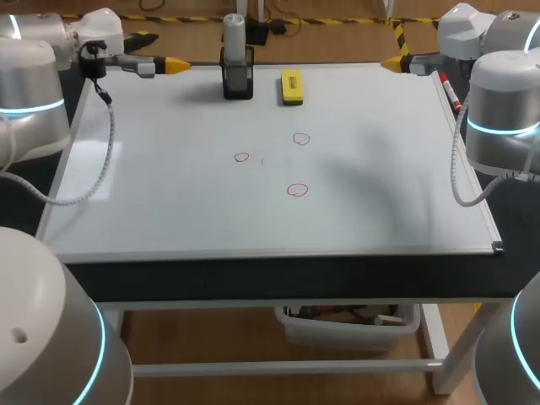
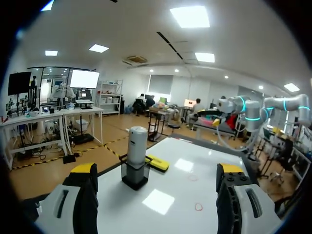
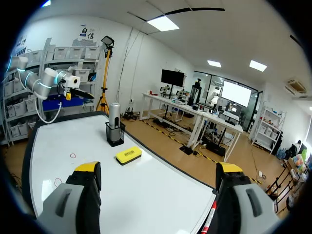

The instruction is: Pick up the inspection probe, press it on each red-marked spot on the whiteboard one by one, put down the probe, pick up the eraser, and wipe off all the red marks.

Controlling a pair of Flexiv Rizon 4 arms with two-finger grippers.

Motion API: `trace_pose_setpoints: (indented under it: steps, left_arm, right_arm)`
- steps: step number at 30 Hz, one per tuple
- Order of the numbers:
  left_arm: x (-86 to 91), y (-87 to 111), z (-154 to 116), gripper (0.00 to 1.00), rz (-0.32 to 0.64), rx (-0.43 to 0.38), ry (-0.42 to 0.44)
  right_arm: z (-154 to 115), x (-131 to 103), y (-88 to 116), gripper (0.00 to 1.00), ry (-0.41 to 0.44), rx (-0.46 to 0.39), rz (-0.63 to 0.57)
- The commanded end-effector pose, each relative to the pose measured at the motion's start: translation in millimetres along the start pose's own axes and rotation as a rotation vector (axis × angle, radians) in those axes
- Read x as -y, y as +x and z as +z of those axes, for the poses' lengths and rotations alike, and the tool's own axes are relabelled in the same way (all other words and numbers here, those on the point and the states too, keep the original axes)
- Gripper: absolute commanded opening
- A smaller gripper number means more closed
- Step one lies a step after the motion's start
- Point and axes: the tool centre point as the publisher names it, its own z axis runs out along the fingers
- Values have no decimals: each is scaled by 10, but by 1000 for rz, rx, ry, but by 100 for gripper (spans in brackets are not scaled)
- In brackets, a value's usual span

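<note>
A whiteboard (image 1: 169, 202) covers the table top, seen from above and behind the robot. At its far edge, near the middle, the inspection probe (image 1: 234, 29), a grey cylinder, stands upright in a black holder (image 1: 237, 83). Just beside the holder, toward the robot's right and not touching it, the yellow eraser (image 1: 292, 87) lies flat on the board. Three red circles are drawn near the board's centre: a left circle (image 1: 242, 157), a far circle (image 1: 301, 138) and a near circle (image 1: 297, 190).

The left gripper (image 1: 173, 63) hangs over the board's far left corner and the right gripper (image 1: 392, 62) over its far right corner, each pointing inward. In both wrist views the yellow-tipped fingers (image 2: 83, 195) are spread wide with nothing between them.

Nothing appears to be picked up yet, so the first step, taking the probe, seems to be the one in hand. It likely calls for one arm to travel along the far edge, close on the grey body above the holder and lift it straight up. The left gripper looks the nearer.

The board between that gripper and the probe is bare. The eraser crowds the holder's right side. A red marker pen (image 1: 450, 93) lies along the board's right edge. The circles sit well in from every edge.
</note>
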Motion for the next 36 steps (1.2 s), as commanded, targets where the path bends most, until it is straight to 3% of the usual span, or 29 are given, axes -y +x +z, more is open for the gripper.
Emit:
trace_pose_setpoints:
  steps: [1,22,36]
  left_arm:
    - [-18,-104,106,100,0,-102,15]
    - [-53,-311,589,100,60,-363,80]
    - [4,-451,904,100,113,-445,106]
  right_arm:
    - [0,0,0,100,0,0,0]
    - [0,0,0,100,0,0,0]
    - [0,0,0,100,0,0,0]
